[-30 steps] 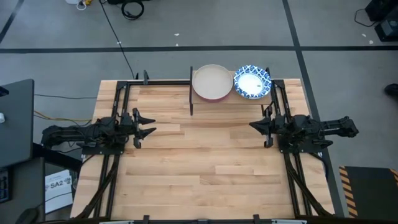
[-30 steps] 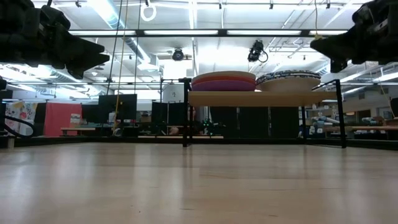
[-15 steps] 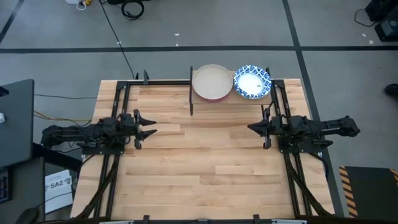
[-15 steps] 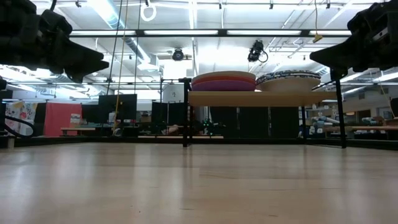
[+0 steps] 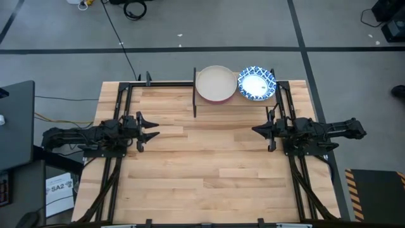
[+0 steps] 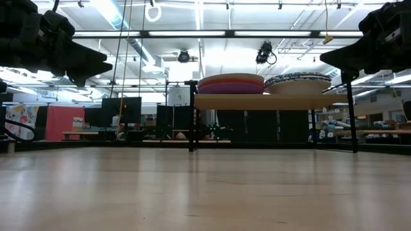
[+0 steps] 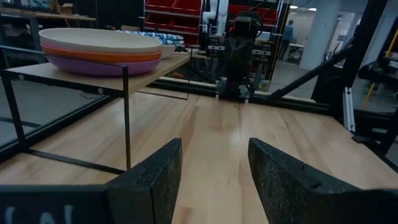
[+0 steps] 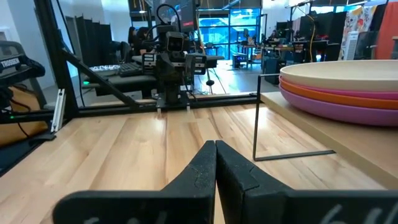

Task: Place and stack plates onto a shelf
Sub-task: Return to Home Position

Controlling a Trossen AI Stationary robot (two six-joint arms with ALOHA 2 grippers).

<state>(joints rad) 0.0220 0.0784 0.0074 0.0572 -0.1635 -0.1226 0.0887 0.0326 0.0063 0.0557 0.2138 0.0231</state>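
The shelf (image 5: 235, 99) stands at the table's far edge, a light-wood board (image 7: 149, 65) on thin black legs. Two stacks rest on it. The left one (image 5: 214, 83) shows a cream plate on top, orange and purple under it (image 8: 348, 84). The right one (image 5: 256, 83) is made of white plates with blue patterned rims (image 6: 298, 81). My left gripper (image 5: 152, 130) hovers open over the table's left side (image 7: 214, 168). My right gripper (image 5: 256, 130) hovers shut over the right side (image 8: 216, 165). Both point at each other and hold nothing.
A black rail frame (image 5: 124, 95) runs along both sides of the wooden tabletop (image 5: 202, 164). The shelf's thin black legs (image 7: 126, 118) stand on the far part of the table. The room beyond holds racks and equipment.
My right gripper has sunk a little and then held still; my left gripper has also sunk a little, and the plates have stayed where they were.
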